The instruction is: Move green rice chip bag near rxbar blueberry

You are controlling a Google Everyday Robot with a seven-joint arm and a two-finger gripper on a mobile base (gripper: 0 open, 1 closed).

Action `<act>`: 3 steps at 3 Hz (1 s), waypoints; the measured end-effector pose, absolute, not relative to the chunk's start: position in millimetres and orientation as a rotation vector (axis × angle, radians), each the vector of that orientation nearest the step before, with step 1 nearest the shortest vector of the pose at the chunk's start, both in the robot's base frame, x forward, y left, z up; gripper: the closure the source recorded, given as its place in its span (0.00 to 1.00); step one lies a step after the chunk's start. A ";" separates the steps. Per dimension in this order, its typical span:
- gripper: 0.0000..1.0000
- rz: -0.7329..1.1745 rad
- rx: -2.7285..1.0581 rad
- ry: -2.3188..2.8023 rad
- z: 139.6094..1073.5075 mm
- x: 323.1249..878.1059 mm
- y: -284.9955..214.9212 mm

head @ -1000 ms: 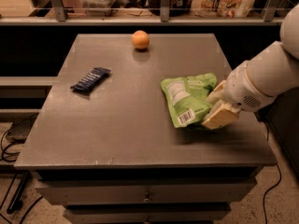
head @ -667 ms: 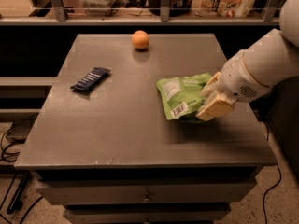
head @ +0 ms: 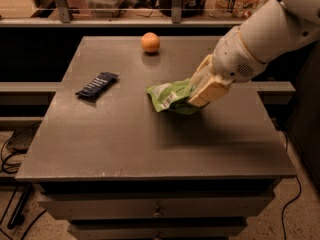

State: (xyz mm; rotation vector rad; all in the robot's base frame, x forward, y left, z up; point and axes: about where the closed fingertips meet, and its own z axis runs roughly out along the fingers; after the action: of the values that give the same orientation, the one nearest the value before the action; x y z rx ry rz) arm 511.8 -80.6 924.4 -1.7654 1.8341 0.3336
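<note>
Green rice chip bag point(head: 169, 96) is hanging low over the middle of the tabletop point(head: 125, 149), well apart from the rxbar blueberry point(head: 97, 85), because the fingers of your gripper point(head: 199, 98) are pinching its right edge to lift it clear.

Cream hand point(head: 196, 98) on green bag point(head: 167, 96); navy bar point(head: 97, 85); orange fruit point(head: 150, 42)

Bare tabletop point(head: 131, 95) lies between the mid-table gripper point(head: 196, 98) and the rxbar blueberry point(head: 97, 85)
</note>
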 end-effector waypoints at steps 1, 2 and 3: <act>1.00 0.422 -1.826 1.748 928.4 530.5 -52.1; 1.00 0.533 -1.848 1.724 913.3 551.4 -37.7; 1.00 0.610 -1.852 1.728 894.9 568.8 -31.1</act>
State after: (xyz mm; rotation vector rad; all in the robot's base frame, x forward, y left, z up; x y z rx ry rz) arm 568.8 -31.1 894.9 -1.8518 1.7278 0.6101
